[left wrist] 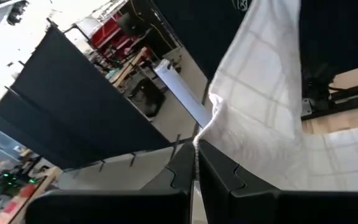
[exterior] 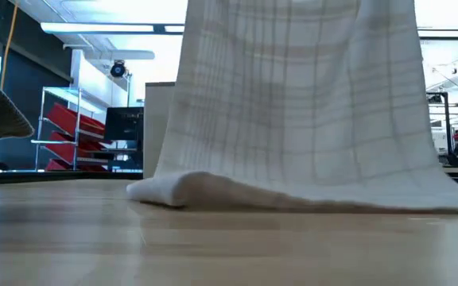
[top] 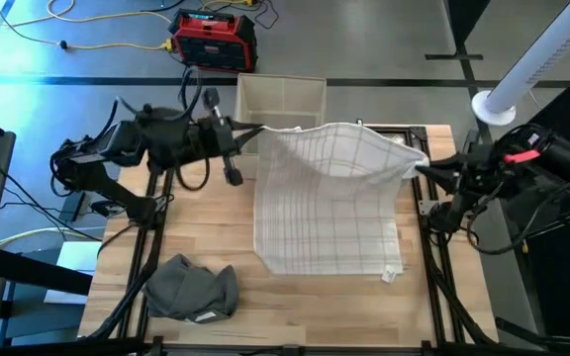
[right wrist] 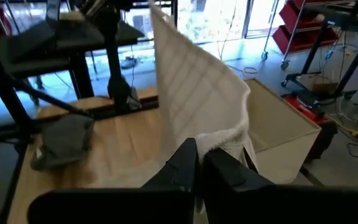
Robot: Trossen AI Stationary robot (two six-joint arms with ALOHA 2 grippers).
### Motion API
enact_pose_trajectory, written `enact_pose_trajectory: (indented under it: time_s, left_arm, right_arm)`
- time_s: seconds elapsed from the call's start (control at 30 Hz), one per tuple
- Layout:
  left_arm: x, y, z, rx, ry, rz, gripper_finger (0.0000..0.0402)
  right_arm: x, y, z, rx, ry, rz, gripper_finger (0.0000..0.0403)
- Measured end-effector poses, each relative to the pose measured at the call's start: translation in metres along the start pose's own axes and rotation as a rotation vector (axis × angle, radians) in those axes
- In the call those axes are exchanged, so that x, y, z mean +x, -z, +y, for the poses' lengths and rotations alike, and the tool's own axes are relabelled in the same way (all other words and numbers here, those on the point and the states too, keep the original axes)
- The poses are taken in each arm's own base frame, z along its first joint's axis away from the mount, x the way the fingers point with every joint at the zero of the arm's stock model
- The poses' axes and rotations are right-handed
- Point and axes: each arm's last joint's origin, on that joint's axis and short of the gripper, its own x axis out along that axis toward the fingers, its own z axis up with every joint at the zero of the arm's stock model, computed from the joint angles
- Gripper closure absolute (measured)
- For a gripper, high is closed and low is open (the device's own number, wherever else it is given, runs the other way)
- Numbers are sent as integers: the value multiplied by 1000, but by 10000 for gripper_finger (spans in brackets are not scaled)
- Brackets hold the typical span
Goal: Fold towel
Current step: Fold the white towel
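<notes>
Lying crumpled at the near left corner of the desk (top: 295, 297), a grey cloth (top: 192, 288) is seen well apart from everything else. Beyond it, the towel (top: 330, 203), white with thin grey checks, is spread over the middle and right of the desk; its near edge rests flat on the wood, with a small tag at the near right corner. From there the fabric is drawn upward and away, so that its far edge is held off the surface and stretched between the two arms. The left hand (top: 248, 133) is clamped shut on the far left corner of the towel, and the right hand (top: 419, 168) is pinched shut on the far right corner. In the low view the towel is seen hanging like a curtain, its bottom bunched in a soft roll on the desk. Behind the far edge of the desk a pale open box (top: 281, 98) is set, and farther off on the floor a red and black case (top: 214, 40) is seen among yellow cables.
</notes>
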Motion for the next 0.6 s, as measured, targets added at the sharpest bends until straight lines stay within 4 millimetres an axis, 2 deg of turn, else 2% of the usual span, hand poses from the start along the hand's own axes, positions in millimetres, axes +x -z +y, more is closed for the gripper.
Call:
enact_pose_trajectory:
  time_s: [0.07,0.37,0.47,0.6]
  left_arm:
    - [6,5,2,-25,32,9,399]
    - [6,27,-13,-173,308,171,399]
    - [1,29,-21,-234,434,195,399]
    - [-5,25,-31,-307,615,177,399]
  right_arm:
    - [2,4,2,12,-30,56,403]
    - [12,25,14,167,-146,357,403]
    - [19,37,15,178,-103,386,403]
    - [35,63,12,172,-8,377,403]
